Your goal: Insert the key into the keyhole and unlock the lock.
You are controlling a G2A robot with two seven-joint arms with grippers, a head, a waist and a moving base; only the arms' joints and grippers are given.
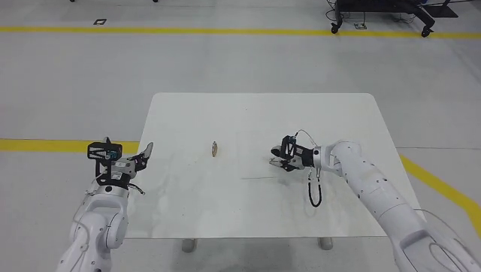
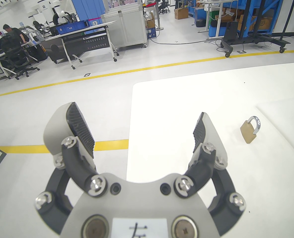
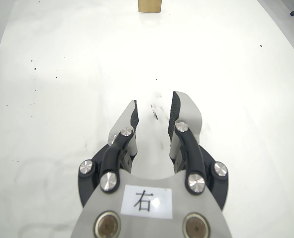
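Key (image 3: 154, 112) lies on the bench (image 3: 62, 50) within the spread-apart right pincer (image 3: 155, 100), not yet gripped. Padlock (image 3: 150, 1) sits shut, well apart. Left pincer (image 2: 137, 111) is likewise spread. Insertion pending.

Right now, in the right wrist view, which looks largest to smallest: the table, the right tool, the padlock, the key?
1. table
2. right tool, enlarged by nearness to the camera
3. padlock, though farther off
4. key, a thin sliver between the tool's open jaws
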